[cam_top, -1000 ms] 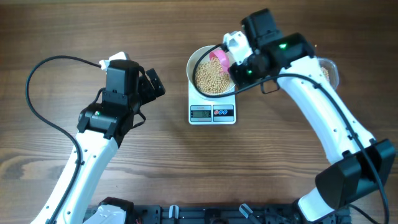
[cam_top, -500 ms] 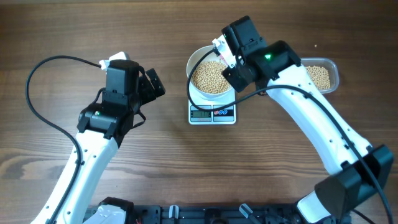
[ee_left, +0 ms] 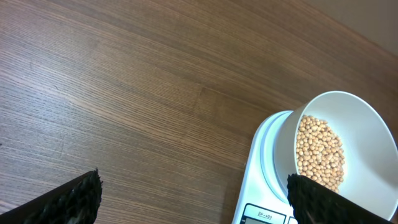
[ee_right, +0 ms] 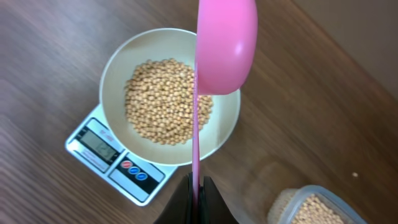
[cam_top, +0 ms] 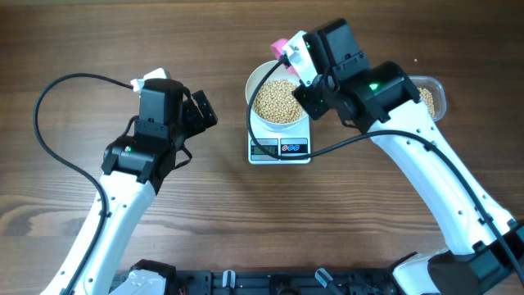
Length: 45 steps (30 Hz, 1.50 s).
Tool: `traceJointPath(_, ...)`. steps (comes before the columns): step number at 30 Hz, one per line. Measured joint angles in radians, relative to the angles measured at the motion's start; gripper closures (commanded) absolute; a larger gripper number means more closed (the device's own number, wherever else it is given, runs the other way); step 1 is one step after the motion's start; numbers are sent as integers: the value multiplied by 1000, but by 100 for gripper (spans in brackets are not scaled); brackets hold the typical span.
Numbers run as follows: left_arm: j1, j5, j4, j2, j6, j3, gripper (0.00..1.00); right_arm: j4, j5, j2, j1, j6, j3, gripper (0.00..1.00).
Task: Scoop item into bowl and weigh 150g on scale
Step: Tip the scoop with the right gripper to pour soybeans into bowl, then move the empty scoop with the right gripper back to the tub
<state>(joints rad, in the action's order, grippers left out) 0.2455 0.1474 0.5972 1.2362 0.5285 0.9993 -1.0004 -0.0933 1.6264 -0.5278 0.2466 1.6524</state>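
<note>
A white bowl (cam_top: 278, 100) of soybeans stands on the small white scale (cam_top: 280, 148). My right gripper (cam_top: 300, 64) is shut on the thin handle of a pink scoop (cam_top: 280, 43), whose head hangs over the bowl's far rim. In the right wrist view the scoop (ee_right: 225, 43) covers the bowl's (ee_right: 112, 68) right edge, my gripper (ee_right: 198, 186) pinches its handle, and no beans show on it. My left gripper (cam_top: 205, 111) hovers left of the scale, open and holding nothing. In its own view the left gripper (ee_left: 196, 205) frames bare wood, with bowl (ee_left: 367, 124) and scale (ee_left: 264, 168) at right.
A clear plastic container (cam_top: 431, 98) of soybeans sits right of the scale, partly hidden by my right arm; it also shows at the bottom right of the right wrist view, container (ee_right: 311, 208). The scale display (ee_right: 99, 146) faces the table's front. Brown wood tabletop all round.
My right gripper has carried the pink scoop from over the bowl's right side across to its far rim. The left arm has not moved.
</note>
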Motion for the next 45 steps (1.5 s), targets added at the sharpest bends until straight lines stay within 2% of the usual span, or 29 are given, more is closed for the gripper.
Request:
traceJointPath(5,0,0,0,0,0,0,0,0,54,0,3,-83,0,96)
traceJointPath(9,0,0,0,0,0,0,0,-1,223,0,56,-153,0,96)
traceJointPath(12,0,0,2,0,0,0,0,-29,446,0,201,-195,0,96)
traceJointPath(18,0,0,2,0,0,0,0,-195,608,0,525,-228,3,96)
traceJointPath(22,0,0,2,0,0,0,0,-287,575,0,698,-226,5,96)
traceJointPath(24,0,0,2,0,0,0,0,-304,400,0,792,-227,5,96)
traceJointPath(31,0,0,2,0,0,0,0,-297,249,0,803,-189,2,96)
traceJointPath(45,0,0,2,0,0,0,0,-260,230,0,799,-19,-59,96)
